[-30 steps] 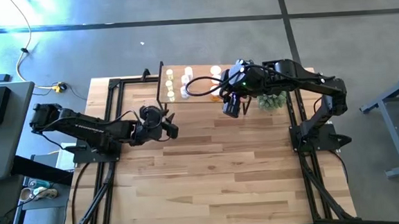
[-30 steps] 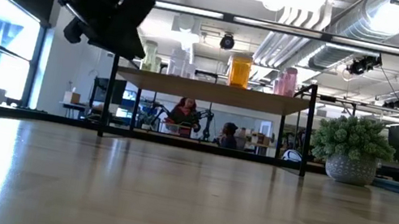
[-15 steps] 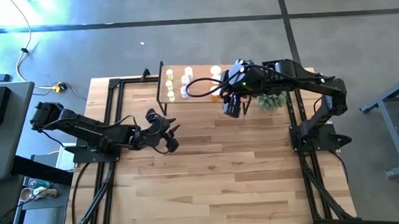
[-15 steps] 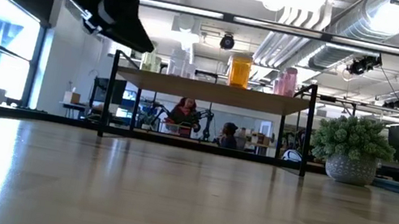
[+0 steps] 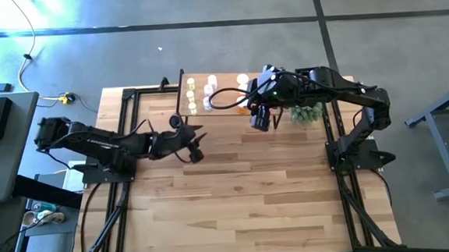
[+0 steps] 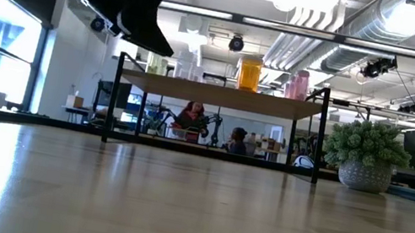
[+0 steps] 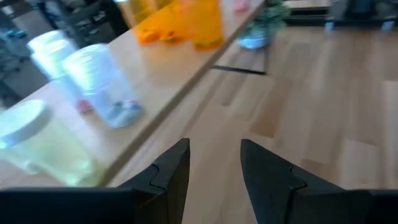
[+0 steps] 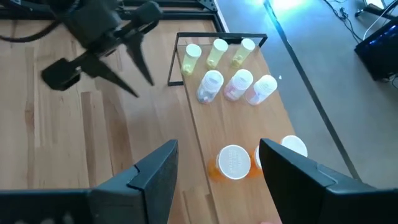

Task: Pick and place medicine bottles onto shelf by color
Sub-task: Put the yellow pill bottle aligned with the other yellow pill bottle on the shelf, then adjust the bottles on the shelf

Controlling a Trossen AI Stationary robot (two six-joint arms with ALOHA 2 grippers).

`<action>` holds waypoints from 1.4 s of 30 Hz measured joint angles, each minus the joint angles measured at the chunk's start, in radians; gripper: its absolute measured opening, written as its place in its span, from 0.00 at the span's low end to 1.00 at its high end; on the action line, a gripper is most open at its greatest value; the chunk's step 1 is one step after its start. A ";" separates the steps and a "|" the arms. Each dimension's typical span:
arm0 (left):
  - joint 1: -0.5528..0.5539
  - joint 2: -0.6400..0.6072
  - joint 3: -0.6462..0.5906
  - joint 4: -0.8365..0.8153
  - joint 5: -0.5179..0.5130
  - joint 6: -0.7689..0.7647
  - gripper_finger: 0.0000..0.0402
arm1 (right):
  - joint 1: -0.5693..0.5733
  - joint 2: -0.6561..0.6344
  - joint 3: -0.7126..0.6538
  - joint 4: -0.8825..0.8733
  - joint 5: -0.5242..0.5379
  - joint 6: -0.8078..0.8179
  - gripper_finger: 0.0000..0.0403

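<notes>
Right gripper (image 5: 260,124) hovering over shelf (image 5: 225,110) at far edge of plank tabletop (image 5: 244,195), fingers spread, nothing between them, orange bottle (image 8: 232,163) directly below. Left gripper (image 5: 194,143) hanging off shelf's left end, fingers (image 7: 168,171) slightly parted, empty. Medicine bottles (image 8: 211,84) standing grouped by color: yellow-green at left end, clear beside them, orange further right, likely sorting nearly complete. Potted plant (image 6: 366,157) sitting right of shelf. Open workshop beyond, people seated in background.
</notes>
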 joint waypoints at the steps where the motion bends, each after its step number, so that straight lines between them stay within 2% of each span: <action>1: 0.019 0.000 0.000 -0.004 0.001 -0.005 0.33 | 0.000 0.000 0.000 0.000 0.000 -0.006 0.54; 6: 0.093 0.000 0.000 0.001 0.050 -0.008 0.33 | 0.000 0.000 0.000 0.000 0.000 -0.019 0.54; 19: 0.178 0.000 0.000 0.001 0.025 -0.008 0.33 | 0.000 0.000 0.000 0.000 0.000 -0.026 0.54; 32: 0.198 0.000 0.000 -0.002 -0.033 -0.034 0.33 | 0.000 0.000 0.000 0.000 0.001 -0.026 0.54; 42: 0.174 0.000 0.000 0.002 -0.029 -0.053 0.33 | 0.000 0.000 0.000 0.000 0.001 -0.026 0.54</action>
